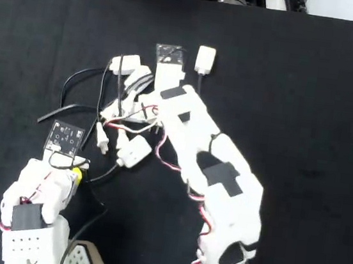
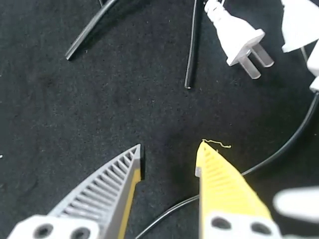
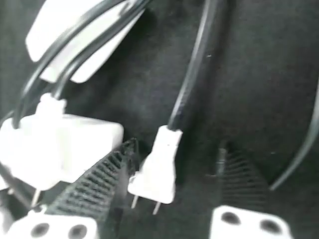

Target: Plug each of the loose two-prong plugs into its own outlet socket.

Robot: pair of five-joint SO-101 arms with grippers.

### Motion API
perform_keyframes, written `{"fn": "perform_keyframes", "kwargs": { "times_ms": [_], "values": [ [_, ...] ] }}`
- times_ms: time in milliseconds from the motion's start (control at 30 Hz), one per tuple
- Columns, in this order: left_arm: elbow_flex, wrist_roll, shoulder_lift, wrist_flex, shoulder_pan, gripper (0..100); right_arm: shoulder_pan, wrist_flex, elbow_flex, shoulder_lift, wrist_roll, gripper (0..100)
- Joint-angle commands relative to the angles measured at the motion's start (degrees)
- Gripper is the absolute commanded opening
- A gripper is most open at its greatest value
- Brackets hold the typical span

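In the right wrist view, a small white two-prong plug [image 3: 157,169] on a black cable lies between the spread black fingers of my right gripper [image 3: 174,162], which is open. One finger [image 3: 99,181] sits close beside the plug, and the other stands apart from it. A white outlet block [image 3: 65,144] lies just past that finger. My left gripper [image 2: 169,149] is open over bare black cloth, with one grey and one yellow finger. A second white plug [image 2: 239,37] lies ahead of it, prongs free. In the high view this plug [image 1: 103,137] rests left of a white block [image 1: 137,150].
Black cables [image 1: 82,88] tangle in the table's middle among several white outlet blocks [image 1: 205,58]. The right arm [image 1: 222,176] stretches diagonally over them. The left arm [image 1: 36,198] sits at the front left. Bare black cloth [image 1: 319,124] lies to the right.
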Motion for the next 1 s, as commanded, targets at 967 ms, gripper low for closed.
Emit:
{"fn": "perform_keyframes", "kwargs": {
  "times_ms": [967],
  "values": [
    [-0.4,-0.8,-0.3,0.2,-0.6,19,35.5,33.8,-0.7,-19.9,59.1,1.2]
  ]
}}
